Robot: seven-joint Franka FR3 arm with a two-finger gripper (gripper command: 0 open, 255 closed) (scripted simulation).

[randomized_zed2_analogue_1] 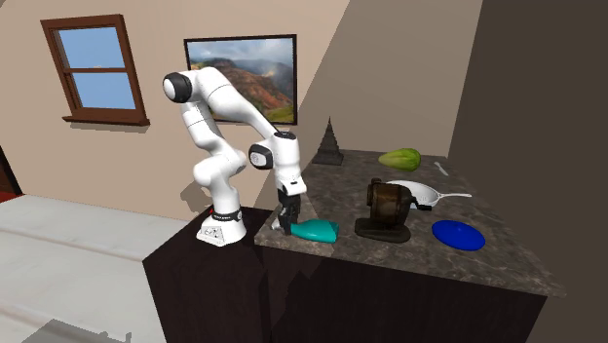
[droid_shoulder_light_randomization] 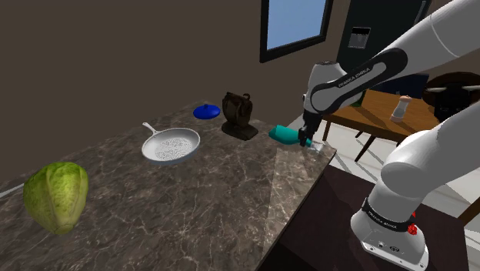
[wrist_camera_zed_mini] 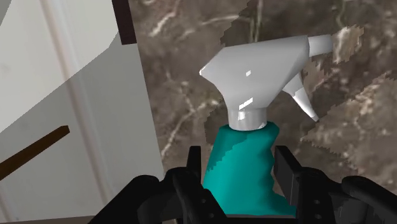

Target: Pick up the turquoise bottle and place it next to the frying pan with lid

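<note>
A turquoise spray bottle (droid_shoulder_light_randomization: 285, 135) with a white trigger head lies on its side at the marble counter's corner nearest the stand. My black gripper (droid_shoulder_light_randomization: 308, 141) is open around the bottle (wrist_camera_zed_mini: 245, 168) just below the white head, with the fingers (wrist_camera_zed_mini: 194, 164) on either side of the turquoise body. In the second exterior view the gripper (randomized_zed2_analogue_1: 285, 222) points down at the counter's edge, with the bottle (randomized_zed2_analogue_1: 317, 231) beside it. A pale frying pan (droid_shoulder_light_randomization: 171, 145) sits further along the counter, and a blue lid (droid_shoulder_light_randomization: 206, 112) lies apart behind it.
A dark brown grinder-like object (droid_shoulder_light_randomization: 239, 115) stands between the bottle and the pan. A green cabbage (droid_shoulder_light_randomization: 55, 196) rests at the counter's far end. A dark pyramid figure (randomized_zed2_analogue_1: 329, 144) stands on the counter. Off the counter stands a wooden table (droid_shoulder_light_randomization: 377, 117).
</note>
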